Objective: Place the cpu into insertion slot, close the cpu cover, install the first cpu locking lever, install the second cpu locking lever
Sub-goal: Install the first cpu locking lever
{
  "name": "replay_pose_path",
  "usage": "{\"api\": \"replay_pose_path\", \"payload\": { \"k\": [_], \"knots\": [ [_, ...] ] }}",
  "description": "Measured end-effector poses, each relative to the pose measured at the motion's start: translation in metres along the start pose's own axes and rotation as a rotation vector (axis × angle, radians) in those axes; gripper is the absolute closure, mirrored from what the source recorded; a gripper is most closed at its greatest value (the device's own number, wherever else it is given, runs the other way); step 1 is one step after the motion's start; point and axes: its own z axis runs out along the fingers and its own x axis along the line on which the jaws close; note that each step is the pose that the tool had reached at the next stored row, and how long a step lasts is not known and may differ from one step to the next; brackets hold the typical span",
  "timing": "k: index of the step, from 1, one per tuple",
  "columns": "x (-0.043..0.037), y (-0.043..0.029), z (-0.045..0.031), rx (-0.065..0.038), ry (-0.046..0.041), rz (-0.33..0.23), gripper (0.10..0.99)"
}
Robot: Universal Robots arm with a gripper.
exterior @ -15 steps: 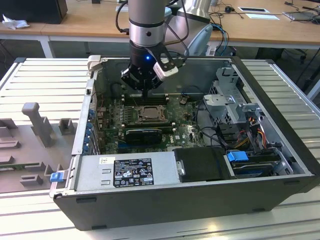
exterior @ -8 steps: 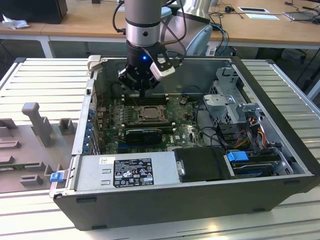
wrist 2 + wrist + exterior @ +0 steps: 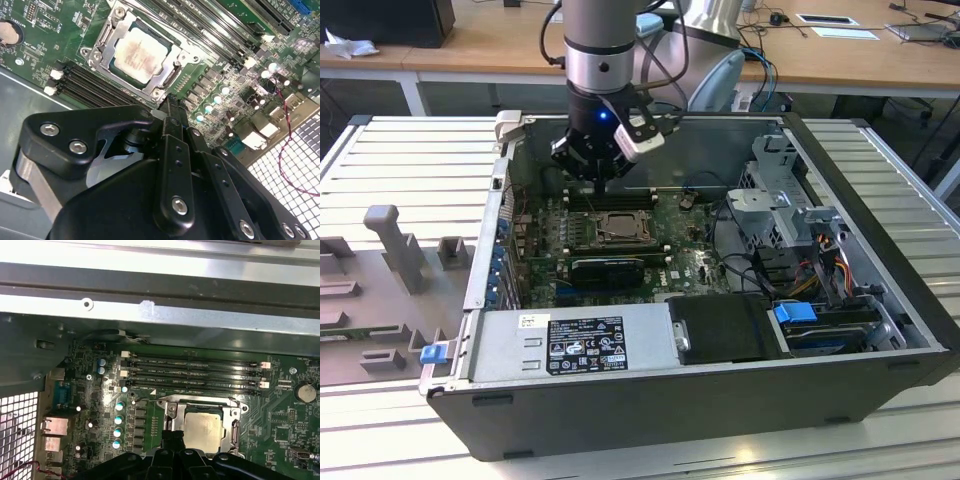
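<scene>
- Exterior view: end effector (image 3: pixel 597 172) hangs inside the open case, just above the insertion slot (image 3: pixel 617 228).
- Second wrist view: cpu (image 3: pixel 141 53) already sits in the slot, cpu cover (image 3: pixel 106 48) looks down around it; fingers pinched together, holding nothing.
- First wrist view: same seated cpu (image 3: pixel 202 427); can't tell if the levers are latched.

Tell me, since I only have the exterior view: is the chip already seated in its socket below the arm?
Observer: Yes. In the second wrist view the pale chip lies inside the socket.
Operator: Is the metal cover down over it?
Observer: In both wrist views the silvery cover lies flat, framing the chip's edges.
Operator: Where is the gripper relative to it?
Observer: In the first wrist view the gripper sits at the socket's edge. Whether it touches anything I cannot tell.
</scene>
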Motion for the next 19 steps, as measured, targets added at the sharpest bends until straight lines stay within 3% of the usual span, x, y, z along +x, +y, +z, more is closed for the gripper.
{"api": "replay_pose_path", "payload": {
  "k": [10,14,19],
  "knots": [
    [0.0044,0.0003,0.0,0.0,0.0,0.0,0.98],
    [0.0122,0.0008,0.0003,0.0,0.0,0.0,0.98],
    [0.0313,0.0022,0.0011,-0.001,-0.0009,0.0,0.98]
  ]
}}
